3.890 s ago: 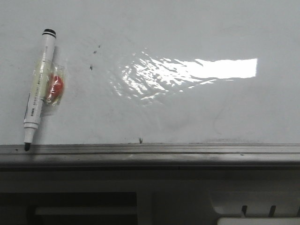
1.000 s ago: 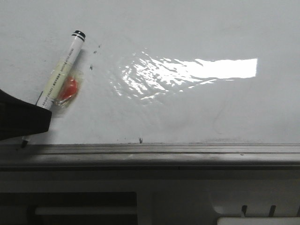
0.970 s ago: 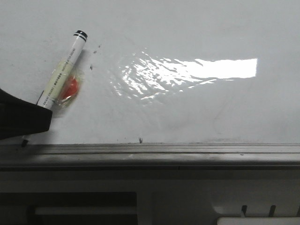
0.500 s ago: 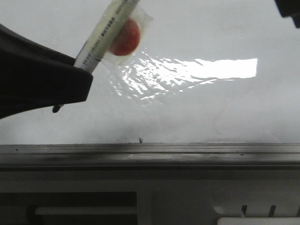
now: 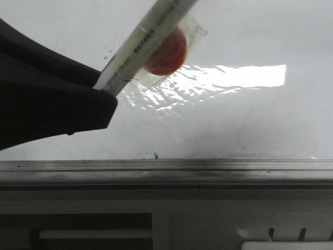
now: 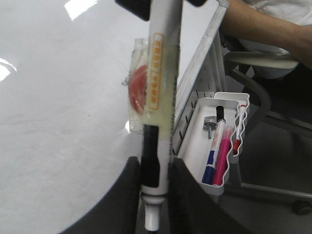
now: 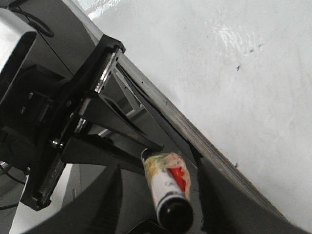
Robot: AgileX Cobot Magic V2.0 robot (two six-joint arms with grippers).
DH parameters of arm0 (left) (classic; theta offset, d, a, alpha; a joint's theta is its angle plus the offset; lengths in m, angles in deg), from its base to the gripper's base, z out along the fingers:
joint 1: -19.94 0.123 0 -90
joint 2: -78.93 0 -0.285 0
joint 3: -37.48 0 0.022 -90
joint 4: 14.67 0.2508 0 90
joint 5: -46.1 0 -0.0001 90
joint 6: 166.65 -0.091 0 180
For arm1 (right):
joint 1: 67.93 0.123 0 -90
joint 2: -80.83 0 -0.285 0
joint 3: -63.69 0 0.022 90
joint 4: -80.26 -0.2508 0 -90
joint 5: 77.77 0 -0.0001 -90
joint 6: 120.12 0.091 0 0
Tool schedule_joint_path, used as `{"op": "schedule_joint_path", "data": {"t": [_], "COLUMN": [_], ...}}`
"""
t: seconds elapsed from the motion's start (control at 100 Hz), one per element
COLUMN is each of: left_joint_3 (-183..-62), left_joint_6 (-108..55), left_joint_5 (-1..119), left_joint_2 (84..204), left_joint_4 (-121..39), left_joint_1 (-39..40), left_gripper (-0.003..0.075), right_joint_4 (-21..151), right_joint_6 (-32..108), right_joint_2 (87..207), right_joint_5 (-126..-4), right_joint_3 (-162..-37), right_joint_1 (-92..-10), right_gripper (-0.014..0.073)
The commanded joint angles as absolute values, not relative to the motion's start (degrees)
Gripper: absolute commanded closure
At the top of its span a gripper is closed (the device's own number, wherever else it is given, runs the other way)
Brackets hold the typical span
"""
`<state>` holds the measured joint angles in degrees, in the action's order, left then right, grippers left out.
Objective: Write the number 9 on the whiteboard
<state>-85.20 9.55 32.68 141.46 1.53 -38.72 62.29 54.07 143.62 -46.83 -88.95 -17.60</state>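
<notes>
My left gripper (image 5: 101, 101) is shut on a white marker (image 5: 140, 44) and holds it off the whiteboard (image 5: 250, 120), slanting up to the right. A red disc (image 5: 166, 49) is taped to the barrel. In the left wrist view the fingers (image 6: 131, 195) clamp the marker (image 6: 158, 97) near its nib. In the right wrist view my right gripper (image 7: 158, 165) is open, its fingers either side of the marker's black rear end (image 7: 173, 212) with gaps on both sides. No number 9 shows on the board. The right gripper is out of the front view.
A grey metal rail (image 5: 208, 169) runs along the board's near edge. Bright glare (image 5: 234, 75) and small dark specks (image 5: 155, 155) mark the board. A white tray (image 6: 200, 141) with several markers hangs beside the board. A person's arm (image 6: 263, 24) is beyond it.
The marker lay on the board at the left; my left gripper closed on it and has lifted it up and to the right. The right gripper's corner has left the front view.
</notes>
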Motion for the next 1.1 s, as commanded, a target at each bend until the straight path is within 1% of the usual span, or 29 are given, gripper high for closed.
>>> {"op": "schedule_joint_path", "data": {"t": [0.0,0.05,0.08,0.09,0.15,0.16,0.21,0.23,0.26,0.29,0.38,0.45,0.52,0.53,0.54,0.57,0.62,0.64,0.69,0.82,0.93,1.03,1.09], "left_joint_3": [-87.1,-87.1,-87.1,-87.1,-87.1,-87.1,-87.1,-87.1,-87.1,-87.1,-87.1,-87.1,-87.1,-87.1,-87.1,-87.1,-87.1,-87.1,-87.1,-87.1,-87.1,-87.1,-87.1], "left_joint_6": [9.8,9.8,9.8,9.8,9.8,9.8,9.8,9.8,9.8,9.8,9.8,9.8,9.8,9.8,9.8,9.8,9.8,9.8,9.8,9.8,9.8,9.8,9.8], "left_joint_5": [27.6,27.4,27.4,27.4,27.4,27.4,27.4,27.4,27.4,27.4,27.4,27.4,27.3,27.2,27.2,27.2,27.1,27.1,27.1,28.7,32.3,36.6,38.7], "left_joint_2": [140.7,140.7,140.7,140.7,140.7,140.7,140.7,140.7,140.7,140.7,140.7,140.7,140.7,140.7,140.7,140.7,140.4,140.3,139.6,135.3,128.6,121.9,118.0], "left_joint_4": [1.4,1.4,1.4,1.4,1.4,1.4,1.4,1.4,1.4,1.4,1.2,1.2,1.2,1.1,1.1,1.1,0.2,-0.3,-1.6,-4.6,-7.0,-10.6,-11.4], "left_joint_1": [-39.1,-39.1,-39.1,-39.1,-39.1,-39.1,-39.1,-39.1,-39.1,-39.1,-39.1,-39.1,-39.1,-39.1,-39.1,-39.1,-39.1,-39.1,-39.1,-39.1,-38.8,-35.9,-33.3], "left_gripper": [0.074,0.074,0.074,0.074,0.074,0.074,0.074,0.074,0.074,0.074,0.0736,0.0689,0.0583,0.0544,0.0544,0.0477,0.0393,0.0365,0.0324,0.0322,0.0322,0.0324,0.0342], "right_joint_4": [60.6,60.6,60.6,60.6,60.6,60.6,60.6,60.6,60.6,60.6,60.6,60.6,60.6,60.6,60.6,60.6,60.6,60.6,60.6,60.9,60.9,60.9,60.9], "right_joint_6": [53.4,53.4,53.4,53.4,53.4,53.4,53.4,53.4,53.4,53.4,53.4,53.4,53.4,53.4,53.4,53.4,53.4,53.4,53.4,53.4,53.5,53.5,53.5], "right_joint_2": [144.2,144.6,144.7,144.8,144.8,144.8,144.8,144.8,144.8,144.8,144.8,144.8,144.8,144.8,144.8,144.8,144.8,144.8,144.8,144.2,142.9,142.3,142.3], "right_joint_5": [-49.9,-49.6,-49.6,-49.6,-49.6,-49.6,-49.5,-49.5,-49.4,-49.3,-49.0,-49.0,-49.0,-49.0,-49.0,-49.0,-49.0,-49.0,-49.0,-49.4,-49.5,-49.4,-49.4], "right_joint_3": [-91.3,-91.4,-91.4,-91.4,-91.4,-91.4,-91.4,-91.4,-91.4,-91.4,-91.4,-91.4,-91.4,-91.4,-91.4,-91.4,-91.4,-91.4,-91.4,-91.4,-91.6,-91.6,-91.6], "right_joint_1": [-17.6,-17.6,-17.6,-17.6,-17.6,-17.6,-17.6,-17.6,-17.6,-17.6,-17.6,-17.6,-17.6,-17.6,-17.6,-17.6,-17.6,-17.6,-17.6,-18.7,-21.3,-23.5,-24.2], "right_gripper": [0.0289,0.0306,0.0331,0.0356,0.0431,0.0467,0.054,0.0587,0.0619,0.0669,0.0669,0.0669,0.0669,0.0669,0.0669,0.0669,0.0669,0.0669,0.0669,0.0669,0.0658,0.0658,0.0658]}}
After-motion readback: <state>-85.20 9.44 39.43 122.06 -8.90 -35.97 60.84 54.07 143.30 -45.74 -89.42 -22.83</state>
